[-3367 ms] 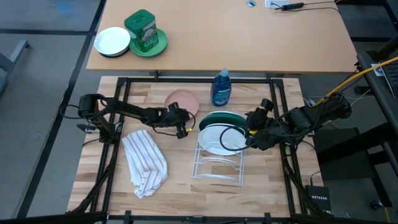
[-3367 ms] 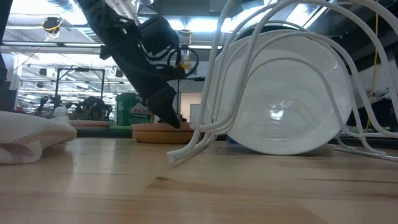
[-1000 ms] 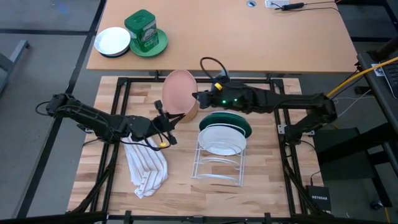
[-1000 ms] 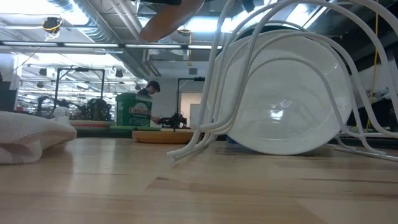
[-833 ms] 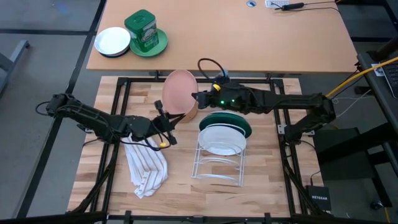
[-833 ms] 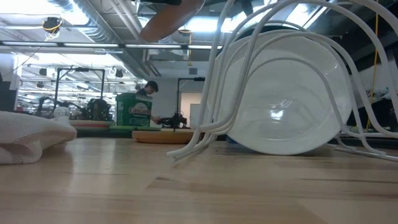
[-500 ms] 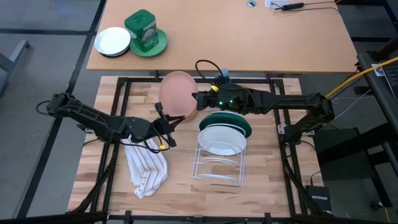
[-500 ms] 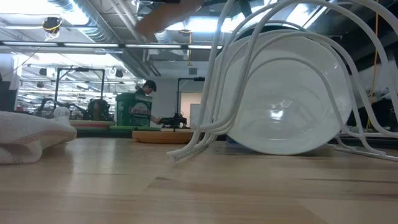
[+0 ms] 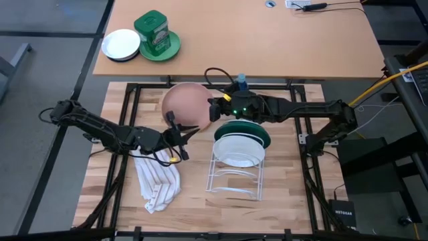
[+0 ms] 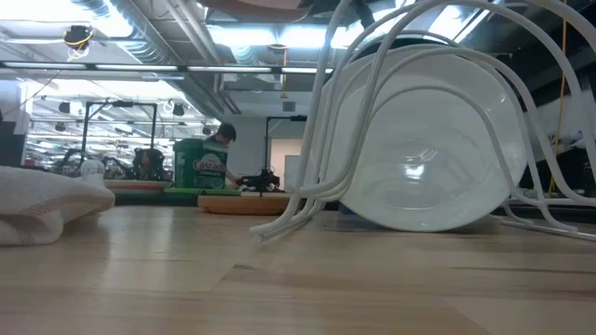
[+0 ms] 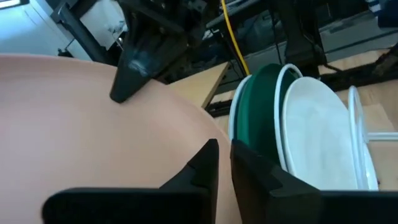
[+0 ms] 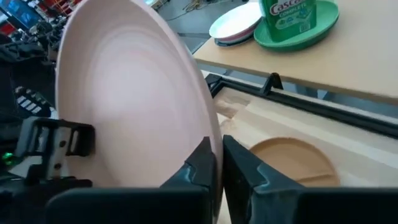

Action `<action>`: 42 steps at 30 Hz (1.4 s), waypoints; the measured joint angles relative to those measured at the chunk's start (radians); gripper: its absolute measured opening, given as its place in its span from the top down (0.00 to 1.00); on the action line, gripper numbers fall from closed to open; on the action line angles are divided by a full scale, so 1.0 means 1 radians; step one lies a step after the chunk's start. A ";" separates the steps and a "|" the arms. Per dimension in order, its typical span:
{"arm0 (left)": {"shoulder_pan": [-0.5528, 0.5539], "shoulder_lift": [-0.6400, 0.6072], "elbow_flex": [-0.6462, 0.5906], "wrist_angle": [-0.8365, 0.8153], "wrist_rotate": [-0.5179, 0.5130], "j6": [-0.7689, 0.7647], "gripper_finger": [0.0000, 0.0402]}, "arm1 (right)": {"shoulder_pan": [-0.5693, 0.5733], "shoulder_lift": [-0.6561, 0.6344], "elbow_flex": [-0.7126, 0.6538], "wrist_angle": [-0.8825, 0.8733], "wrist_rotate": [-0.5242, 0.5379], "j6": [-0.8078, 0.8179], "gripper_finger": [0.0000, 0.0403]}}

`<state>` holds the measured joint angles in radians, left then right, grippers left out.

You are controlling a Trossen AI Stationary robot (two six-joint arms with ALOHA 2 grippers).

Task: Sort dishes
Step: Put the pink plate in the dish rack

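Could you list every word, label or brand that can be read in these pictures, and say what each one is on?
"Casca…", cut off by the picture's edge: on the green tin standing on a green plate.
"NETGEAR": on the black box beside the table's right edge.
Label on the blue bottle: too small to read.
Print on the tin in the low view: too blurred to read.

Free front rack (image 9: 233, 179) slots; striped towel (image 9: 156, 176) alongside.
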<state>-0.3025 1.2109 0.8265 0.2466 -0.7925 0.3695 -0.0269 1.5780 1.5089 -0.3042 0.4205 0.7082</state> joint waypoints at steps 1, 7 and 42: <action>-0.003 0.000 0.000 0.001 0.000 -0.003 0.90 | 0.000 0.000 0.000 0.000 0.002 -0.009 0.95; -0.041 0.000 0.000 0.028 -0.003 -0.010 0.83 | 0.001 0.000 0.000 -0.018 0.019 -0.069 0.96; -0.300 -0.109 0.000 -0.441 -0.172 -0.469 0.80 | 0.485 -0.216 0.004 -0.317 0.746 -0.383 0.96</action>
<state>-0.6021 1.1019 0.8261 -0.1944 -0.9643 -0.0994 0.4586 1.3623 1.5127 -0.6210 1.1668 0.3255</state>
